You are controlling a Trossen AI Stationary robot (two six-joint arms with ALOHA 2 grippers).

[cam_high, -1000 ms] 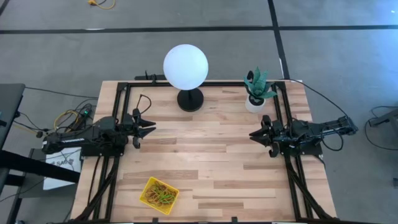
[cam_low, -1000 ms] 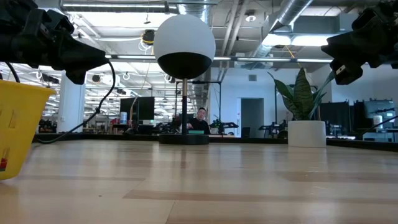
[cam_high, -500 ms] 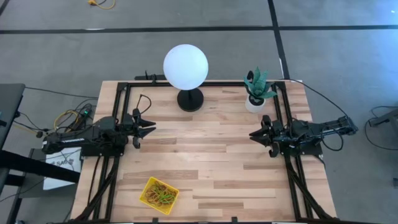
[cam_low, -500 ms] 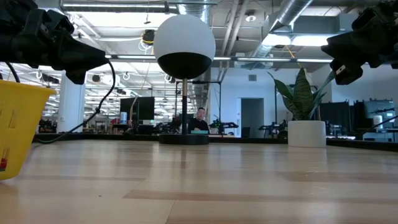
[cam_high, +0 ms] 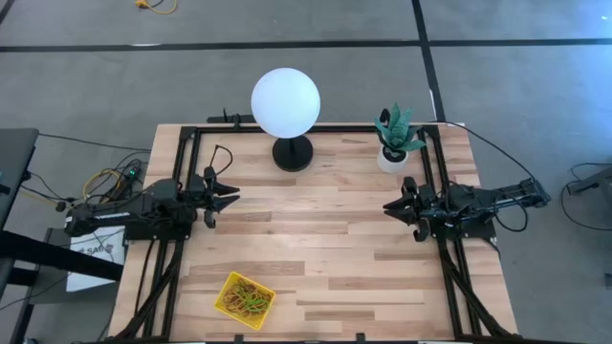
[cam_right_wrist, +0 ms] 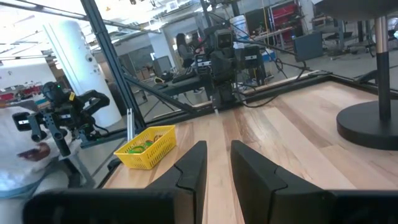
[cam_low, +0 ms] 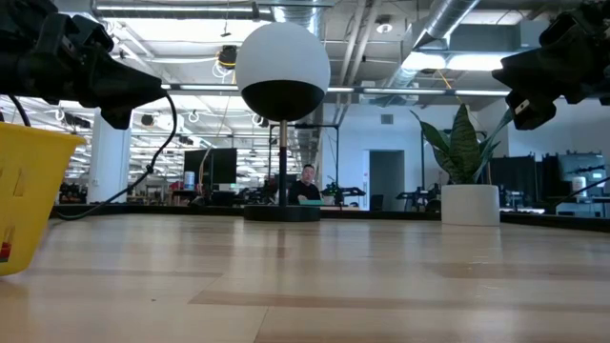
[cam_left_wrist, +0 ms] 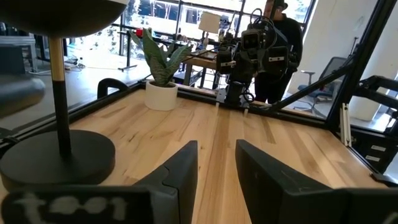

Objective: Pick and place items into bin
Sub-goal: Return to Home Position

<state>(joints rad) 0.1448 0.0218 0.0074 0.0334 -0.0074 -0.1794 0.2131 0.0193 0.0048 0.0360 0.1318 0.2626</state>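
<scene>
Two dark arms hang at opposite sides of the wooden table, the left gripper and right gripper facing each other, each with fingers parted and nothing between them. Rubber bands, green and reddish among them, lie heaped in the yellow bin, on the left arm's side at the edge opposite the globe lamp and well apart from both grippers. No loose band shows on the boards from above, so the sorting looks finished, with the arms at rest and nothing apparently left to do.
</scene>
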